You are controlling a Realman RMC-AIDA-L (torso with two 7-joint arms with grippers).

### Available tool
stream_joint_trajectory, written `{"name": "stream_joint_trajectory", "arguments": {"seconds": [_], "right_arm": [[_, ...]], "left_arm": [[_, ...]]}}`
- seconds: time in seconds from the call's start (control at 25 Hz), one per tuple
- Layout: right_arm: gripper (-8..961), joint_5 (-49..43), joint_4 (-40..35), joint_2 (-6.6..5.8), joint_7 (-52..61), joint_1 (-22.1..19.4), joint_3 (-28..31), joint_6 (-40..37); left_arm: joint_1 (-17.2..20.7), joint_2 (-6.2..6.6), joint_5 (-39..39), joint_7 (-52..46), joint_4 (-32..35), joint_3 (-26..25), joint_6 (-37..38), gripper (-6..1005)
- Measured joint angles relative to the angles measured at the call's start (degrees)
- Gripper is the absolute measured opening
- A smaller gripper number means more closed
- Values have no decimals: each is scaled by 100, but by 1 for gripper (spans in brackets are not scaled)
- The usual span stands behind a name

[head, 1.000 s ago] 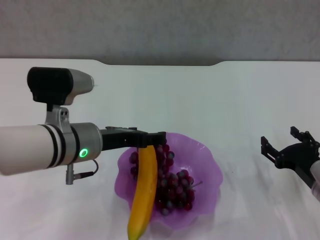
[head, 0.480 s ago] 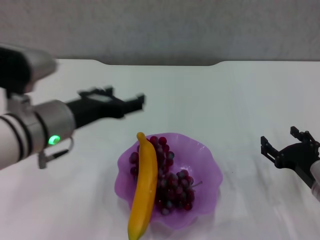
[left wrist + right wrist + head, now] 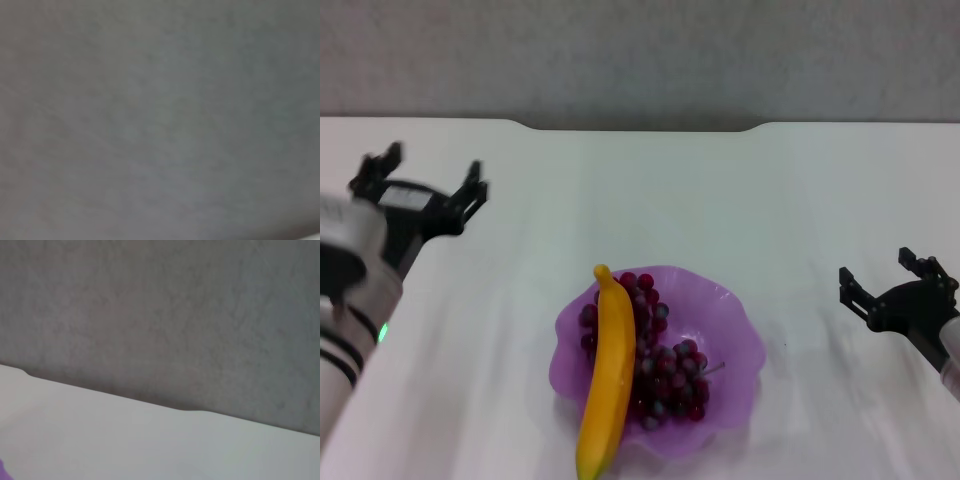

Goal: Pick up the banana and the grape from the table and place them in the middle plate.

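Banana (image 3: 610,385) lies lengthwise in the middle plate (image 3: 735,340), stem end at the far rim, lower end overhanging the near rim toward the camera. Leans on the plate's left half, touching the grape (image 3: 665,375) bunch alongside. Grape sits fully inside the plate, filling centre and right-of-banana area; no berries seen on the table (image 3: 650,190).

Judgement: both items are in the plate, so the placing step looks done. Current phase = retreat / end of task. Only doubt: banana's overhang at the near rim. Seems stable, resting against the grapes, but a nudge could roll it out.

L gripper (image 3: 420,185) is at far left over bare table, well apart from the plate, jaws apart, nothing held. L wrist view shows only grey wall, no fingers, no objects.

R gripper (image 3: 895,290) is low at far right over the table, well apart from the plate, jaws apart, empty. Looks parked. R wrist view: wall, table's far edge w/ notch, sliver of purple plate rim in the corner.

Next move, est.: no further grasp needed. If anything, L arm goes to its rest pose, keeping clear of the plate. Optional fix: push banana further in, gently.
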Motion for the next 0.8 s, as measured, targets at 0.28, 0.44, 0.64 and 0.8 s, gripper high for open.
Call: {"name": "stream_joint_trajectory", "arguments": {"seconds": [0.28,0.44,0.64,0.8], "right_arm": [[862,-6,3,1,0,48,-8,-1],[862,-4,7,0,0,55,-8,0],[861,-3,7,2,0,56,-7,-35],[861,-2,-7,9,0,41,-7,-309]], "left_arm": [[-791,-8,478,-1471,2530,1131,3145,894],[-1052,-7,504,-2741,3372,1156,3358,894],[-1220,6,827,-4669,4339,1160,3373,893],[-1302,-5,1210,-5788,4949,1149,3662,893]]}}
